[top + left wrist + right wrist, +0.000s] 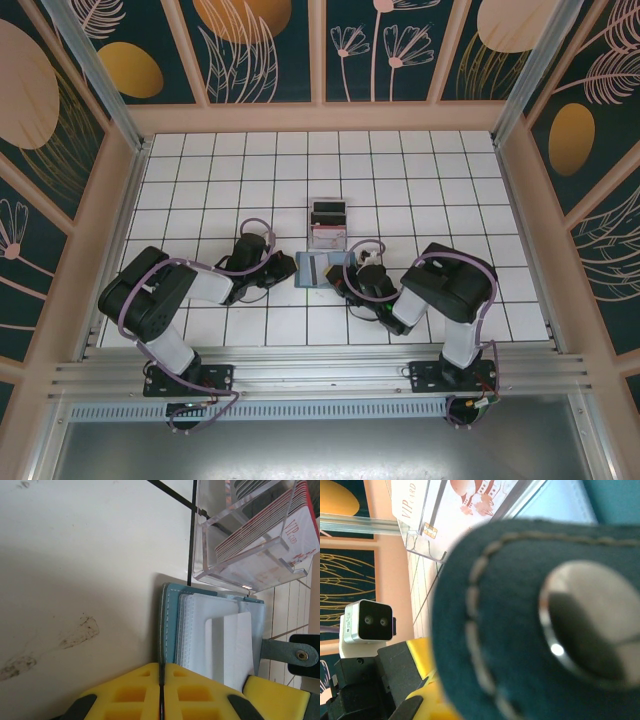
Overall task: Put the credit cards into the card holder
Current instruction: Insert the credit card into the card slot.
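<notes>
Just ahead of the slightly open left jaws lies the card holder (169, 625); right jaws clenched

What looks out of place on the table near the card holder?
In the left wrist view, dark scuff marks smudge the white table beside the card holder; on plain white they read as dirt or wear.

I take the white tiled surface (250, 190) as reference. Dark teal wall panels (265, 50) with gold and pink plant motifs, set in peach frames (320, 115), enclose its far edge and both sides. An aluminium rail (300, 375) runs along its near edge. Lighting is even.
</notes>
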`<state>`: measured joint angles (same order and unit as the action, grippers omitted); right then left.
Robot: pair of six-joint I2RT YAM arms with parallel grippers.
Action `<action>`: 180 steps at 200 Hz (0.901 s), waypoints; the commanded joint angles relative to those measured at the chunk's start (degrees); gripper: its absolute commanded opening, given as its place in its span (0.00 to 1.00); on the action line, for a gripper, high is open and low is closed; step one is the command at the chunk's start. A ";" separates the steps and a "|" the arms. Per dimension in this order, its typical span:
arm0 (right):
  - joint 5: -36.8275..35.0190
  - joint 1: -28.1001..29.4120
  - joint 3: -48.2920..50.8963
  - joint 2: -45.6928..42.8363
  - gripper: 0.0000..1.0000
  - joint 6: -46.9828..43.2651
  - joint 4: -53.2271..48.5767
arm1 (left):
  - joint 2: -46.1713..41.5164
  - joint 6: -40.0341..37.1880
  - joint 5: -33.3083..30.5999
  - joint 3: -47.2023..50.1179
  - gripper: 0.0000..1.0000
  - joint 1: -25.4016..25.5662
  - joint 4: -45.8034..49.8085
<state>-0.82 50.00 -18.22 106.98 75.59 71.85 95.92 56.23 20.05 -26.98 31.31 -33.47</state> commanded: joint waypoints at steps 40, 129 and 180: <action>-2.10 0.98 0.06 1.11 0.00 -0.26 -2.89 | 2.66 -0.27 1.04 1.23 0.11 1.74 5.59; -1.51 1.81 -4.31 5.68 0.00 -0.57 -2.70 | 2.66 -0.15 0.93 0.79 0.11 1.91 6.04; -2.49 2.87 -3.89 -0.34 0.25 -2.85 -9.98 | 0.80 -0.32 0.17 1.39 0.11 2.04 6.62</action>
<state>-2.39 51.05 -21.43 109.38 75.20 72.34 95.74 56.27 19.22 -26.98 31.51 -33.30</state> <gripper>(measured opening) 0.159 0.107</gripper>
